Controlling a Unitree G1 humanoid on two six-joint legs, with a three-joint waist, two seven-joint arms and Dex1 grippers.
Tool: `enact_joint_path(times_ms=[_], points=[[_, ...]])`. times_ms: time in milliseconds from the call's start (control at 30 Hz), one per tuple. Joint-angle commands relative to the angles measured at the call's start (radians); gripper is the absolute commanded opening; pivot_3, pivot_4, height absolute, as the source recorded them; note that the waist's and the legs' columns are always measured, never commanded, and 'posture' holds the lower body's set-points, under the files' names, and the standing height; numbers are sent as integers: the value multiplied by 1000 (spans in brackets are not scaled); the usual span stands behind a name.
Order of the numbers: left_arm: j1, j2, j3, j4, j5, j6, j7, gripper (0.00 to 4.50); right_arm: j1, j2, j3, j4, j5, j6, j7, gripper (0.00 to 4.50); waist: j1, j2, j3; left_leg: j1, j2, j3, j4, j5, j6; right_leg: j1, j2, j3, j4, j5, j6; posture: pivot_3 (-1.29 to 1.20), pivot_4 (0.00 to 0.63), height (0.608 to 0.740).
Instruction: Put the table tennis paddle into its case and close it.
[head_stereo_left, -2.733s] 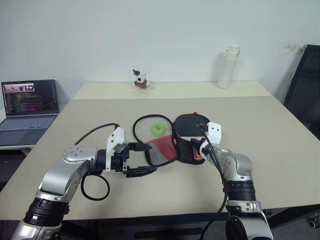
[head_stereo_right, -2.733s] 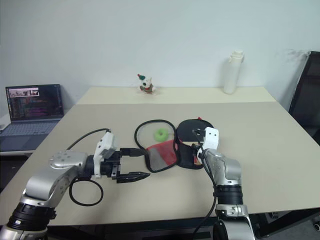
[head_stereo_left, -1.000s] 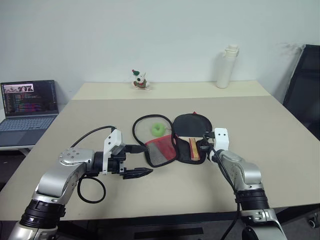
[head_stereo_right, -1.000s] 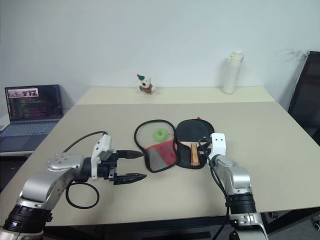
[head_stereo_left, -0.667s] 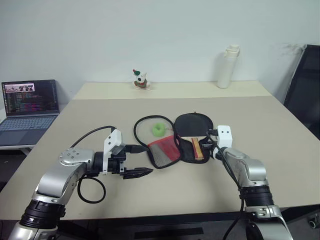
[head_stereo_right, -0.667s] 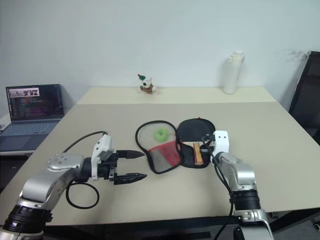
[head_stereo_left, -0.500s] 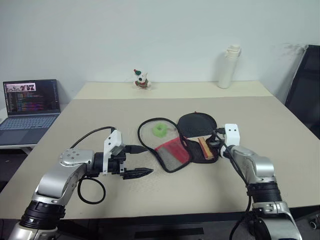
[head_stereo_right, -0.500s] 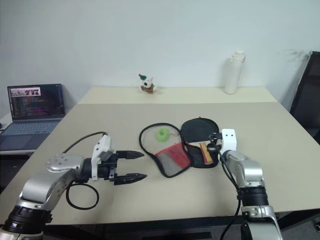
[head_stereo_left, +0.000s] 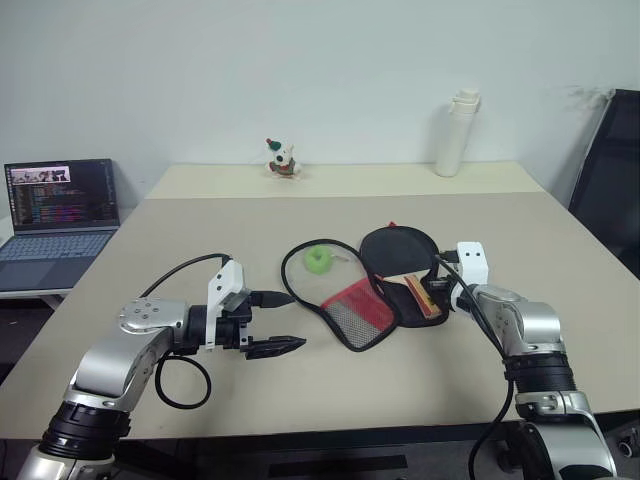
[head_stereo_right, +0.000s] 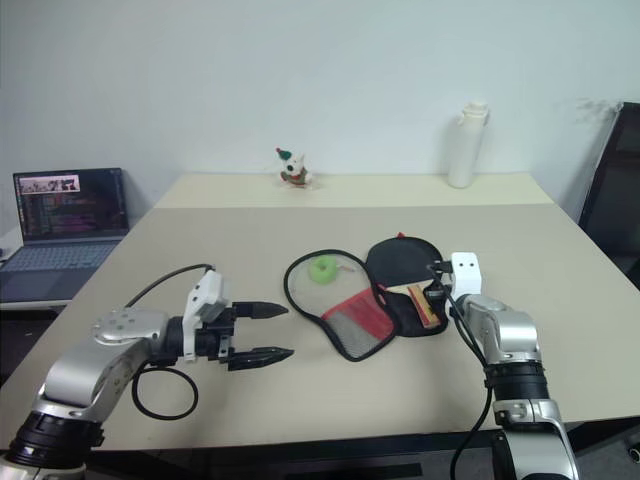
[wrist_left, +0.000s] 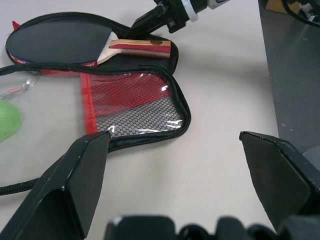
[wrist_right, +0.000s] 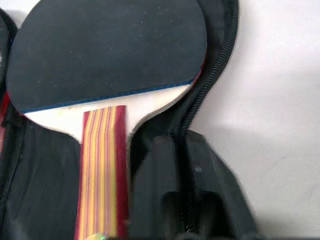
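The case (head_stereo_left: 362, 315) lies unzipped and spread flat on the table, its red mesh-pocket half (wrist_left: 135, 107) toward my left arm. The table tennis paddle (head_stereo_left: 395, 246) rests in the far half, black face (wrist_right: 105, 50) up, striped wooden handle (wrist_right: 100, 170) pointing toward me. A green ball (head_stereo_left: 318, 259) on a cord sits by the case's black zip loop. My right gripper (head_stereo_left: 443, 288) is at the case's right rim beside the handle, its fingers (wrist_right: 155, 170) pinched on the zip edge. My left gripper (head_stereo_left: 298, 320) hovers open to the left of the case, touching nothing.
A white bottle (head_stereo_left: 450, 133) and a small figurine (head_stereo_left: 281, 158) stand at the table's far edge. A laptop (head_stereo_left: 58, 210) sits on a side table to the left. A black chair (head_stereo_left: 610, 180) is at the right. A black cable loop (head_stereo_left: 185, 380) hangs by my left arm.
My right gripper has dragged the case, with the paddle in it, to the right and turned it slightly. The left arm has stayed still and open.
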Motion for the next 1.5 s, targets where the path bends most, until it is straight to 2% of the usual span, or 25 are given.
enact_joint_path(times_ms=[33,200,433,533,767,800,900,1233,1500], points=[[2,12,38,-28,-4,-18,16,4500,22,-35,-15,-137,40,32,48,1970,0,0,0,0,0,0,0,0,0,0,0,0,0,0,0,0,150,740],[14,6,57,-8,4,-22,47,4500,108,-141,-25,-368,173,107,225,3670,2,0,0,0,0,0,0,0,0,0,0,0,0,0,0,0,150,740],[-18,-16,46,157,80,-104,93,4500,199,-310,-19,-582,302,159,394,3670,2,0,0,1,0,-1,0,0,0,1,0,-1,0,0,0,0,150,740],[-55,-33,30,265,136,-159,124,3977,231,-360,-23,-659,348,163,439,3705,2,0,0,1,0,-1,0,0,0,1,0,-1,-1,0,0,0,150,740],[-167,-94,-35,521,265,-298,149,1552,250,-390,-5,-689,342,126,425,3705,6,-1,0,0,-1,0,1,0,0,1,0,-1,-1,0,0,0,150,740],[-183,-105,-39,554,277,-316,149,1071,249,-388,-3,-684,338,122,419,3705,6,-1,0,0,-1,-1,1,0,0,2,0,-1,-1,0,0,0,150,740],[-256,-154,-70,706,334,-388,175,169,243,-384,6,-674,335,110,411,3705,8,-1,0,0,-1,0,1,0,0,2,0,-2,-1,0,0,0,150,740],[-452,-287,-100,1071,445,-569,257,77,254,-392,13,-671,337,91,403,3705,13,-2,1,0,-1,0,1,0,0,2,0,-3,-1,0,1,0,150,740],[-594,-401,-104,1171,465,-637,252,77,295,-426,-17,-667,329,83,403,3705,33,-4,1,-1,-2,1,2,0,0,3,-1,-4,-2,0,1,0,150,740]])
